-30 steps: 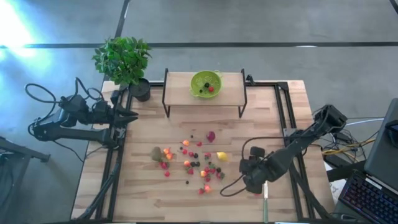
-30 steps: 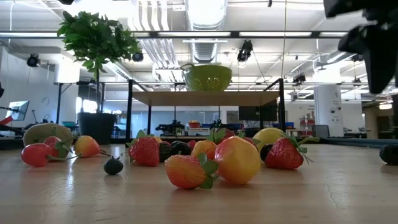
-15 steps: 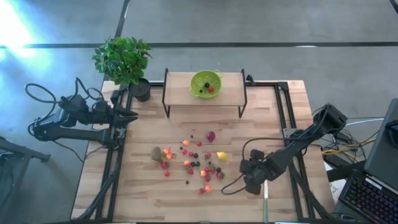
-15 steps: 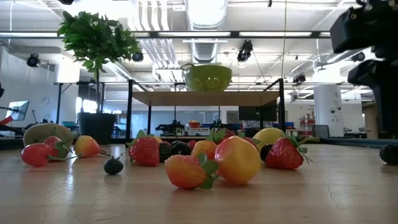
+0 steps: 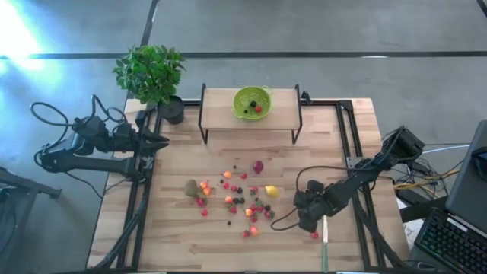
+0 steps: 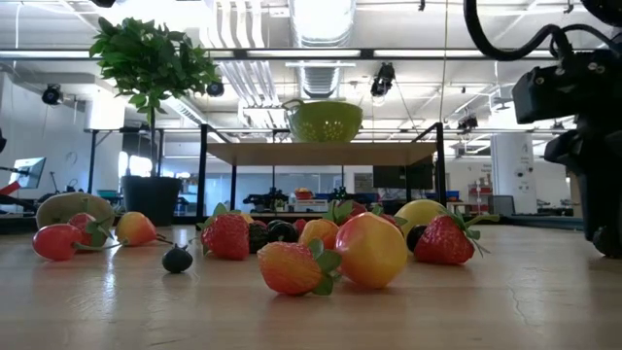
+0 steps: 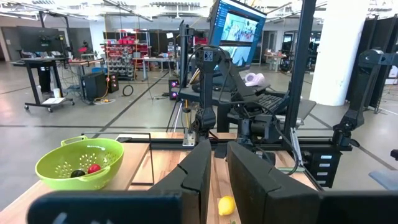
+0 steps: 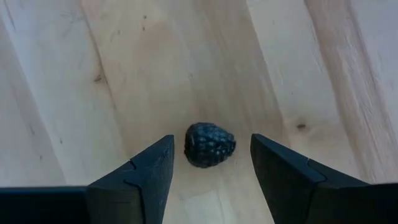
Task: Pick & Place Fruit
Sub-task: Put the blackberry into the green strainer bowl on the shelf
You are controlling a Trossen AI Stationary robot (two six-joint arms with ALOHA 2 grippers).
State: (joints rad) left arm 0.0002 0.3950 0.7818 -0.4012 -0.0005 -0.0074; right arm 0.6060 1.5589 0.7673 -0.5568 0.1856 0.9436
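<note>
Many small toy fruits (image 5: 237, 199), red, orange, yellow and dark, lie scattered on the wooden table with a brown kiwi (image 5: 191, 187) at their left. A dark bumpy berry (image 8: 210, 144) rests alone on the wood to their right. My right gripper (image 8: 211, 138) points steeply down over it, open, one finger on each side, and touches nothing. In the low view it stands at the right edge (image 6: 604, 228) and hides the berry. My left gripper (image 7: 219, 171) waits level and slightly open at the table's left edge (image 5: 160, 141).
A lime-green bowl (image 5: 251, 101) with a red and a dark berry stands on a raised shelf (image 5: 281, 106) at the far middle. A potted plant (image 5: 152, 76) is at the far left. A green-handled knife (image 5: 324, 242) and a red berry (image 5: 314, 235) lie near my right gripper.
My right gripper has come down toward the table over the lone dark berry, staying open. In the low view it now covers the berry that showed at the right edge before.
</note>
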